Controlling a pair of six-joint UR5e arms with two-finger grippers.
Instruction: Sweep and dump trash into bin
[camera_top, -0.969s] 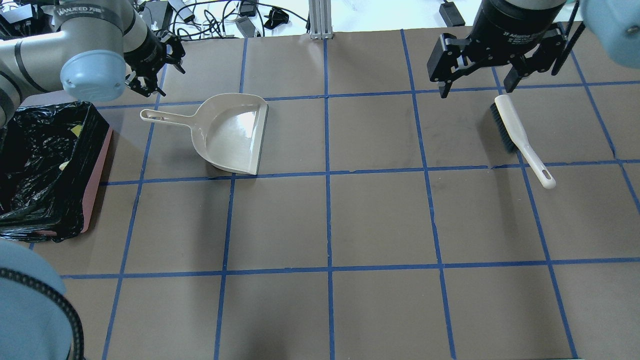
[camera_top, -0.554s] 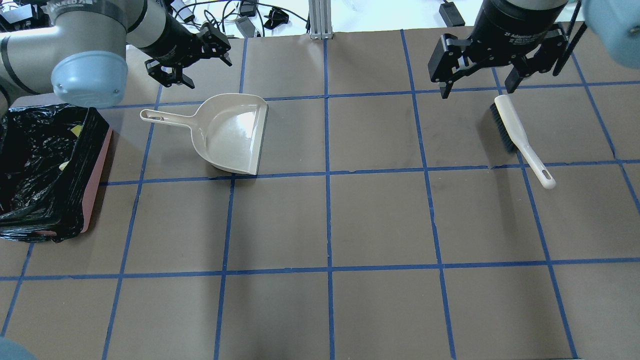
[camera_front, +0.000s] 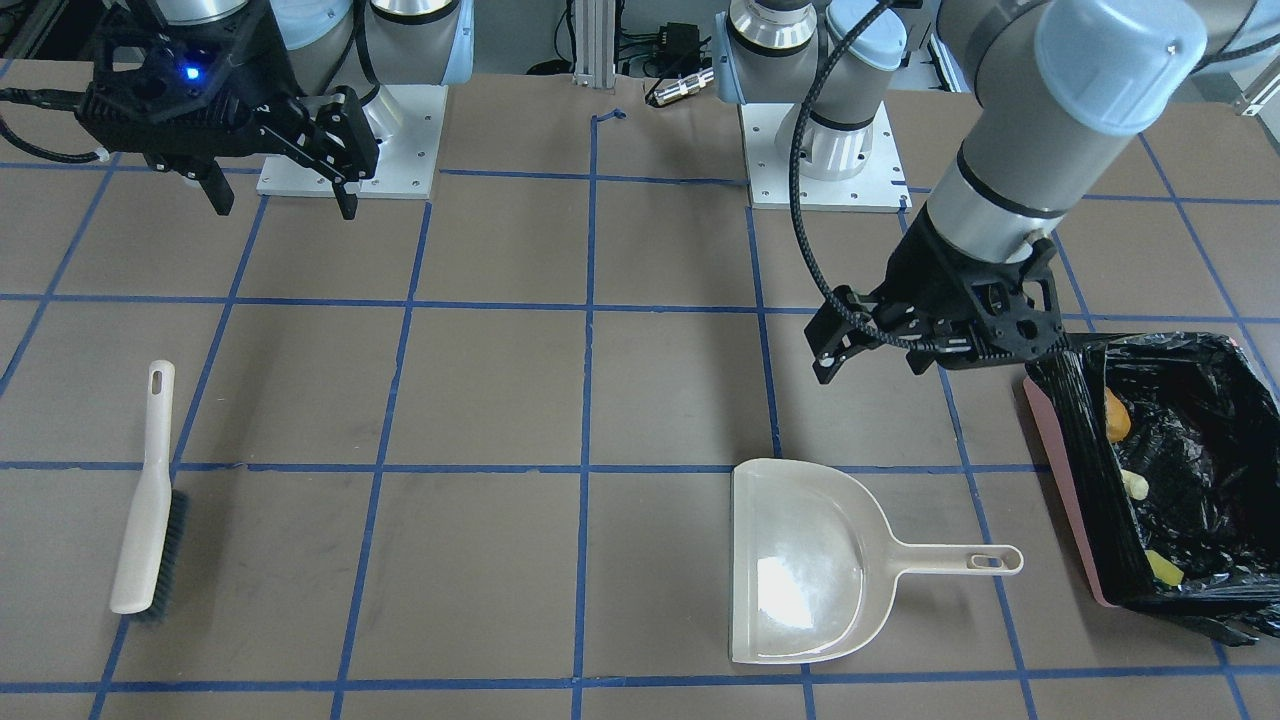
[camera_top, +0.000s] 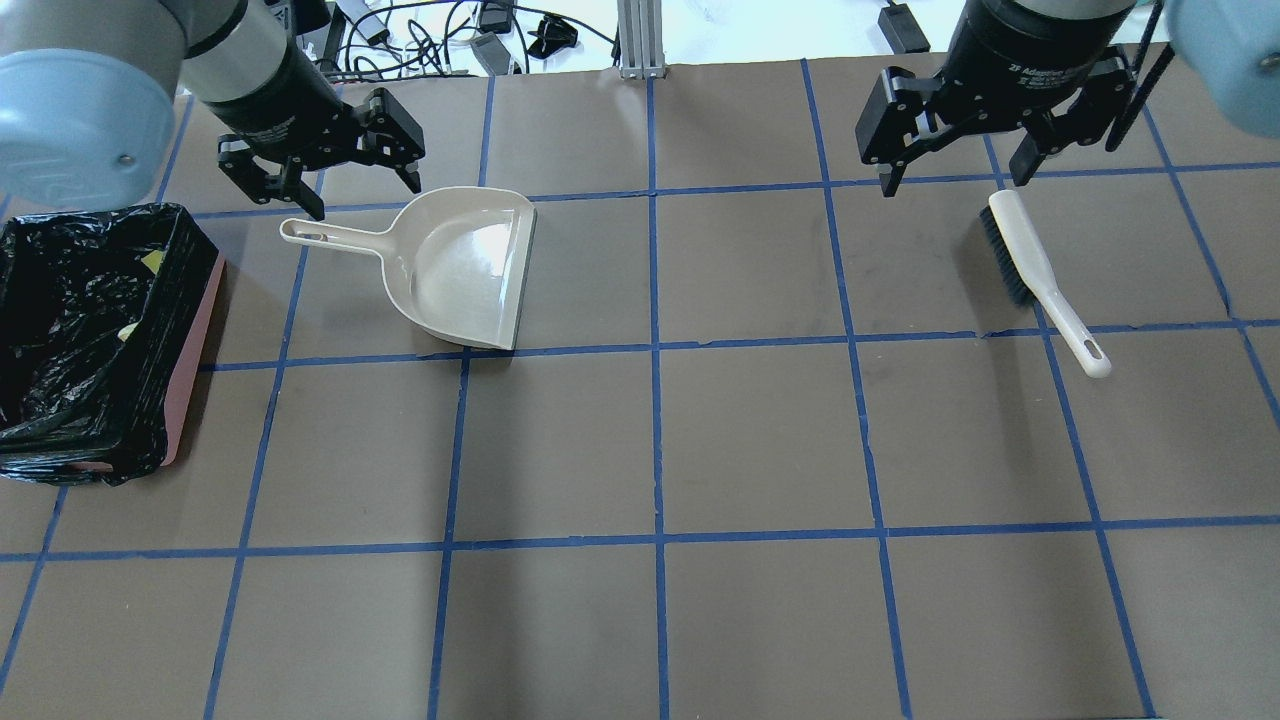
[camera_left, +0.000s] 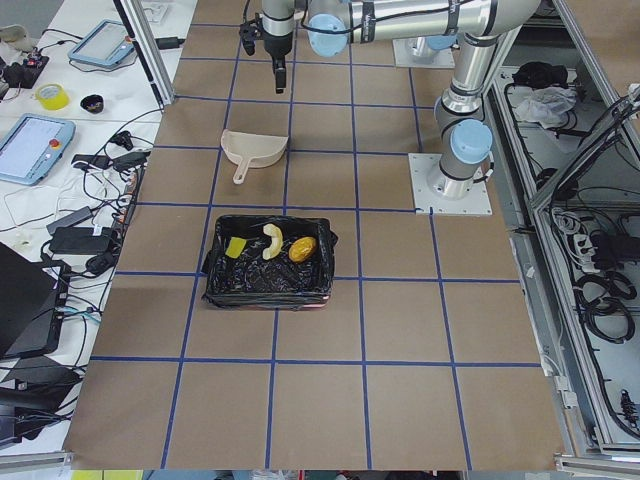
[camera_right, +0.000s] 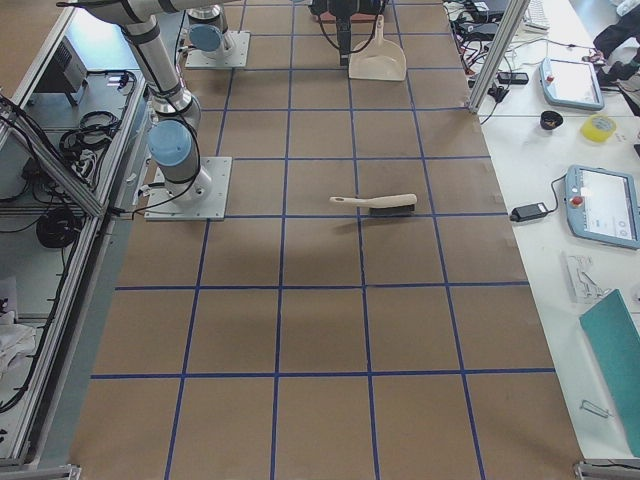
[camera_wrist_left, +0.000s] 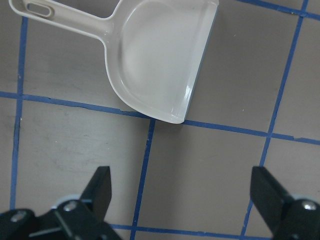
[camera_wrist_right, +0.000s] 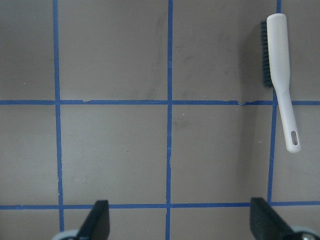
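The pink bin (camera_front: 1060, 470) with a black bag stands at the table's left end (camera_top: 190, 370). Inside lie the orange lump (camera_front: 1116, 418), the tan crescent (camera_front: 1135, 485) and the yellow sponge piece (camera_front: 1162, 568); all three also show in the exterior left view (camera_left: 271, 241). The beige dustpan (camera_top: 460, 270) lies empty on the table. My left gripper (camera_top: 362, 198) is open and empty, above the table just beyond the dustpan's handle. My right gripper (camera_top: 953, 185) is open and empty, above the far end of the brush (camera_top: 1035, 270).
The left wrist view shows the dustpan (camera_wrist_left: 160, 55) ahead of the open fingers (camera_wrist_left: 100, 185). The right wrist view shows the brush (camera_wrist_right: 280, 65) on its side at the upper right. Cables and devices lie beyond the table's far edge (camera_top: 480, 40).
My left arm has risen and drawn back, with its gripper open throughout. The right gripper, dustpan, brush and bin have not moved.
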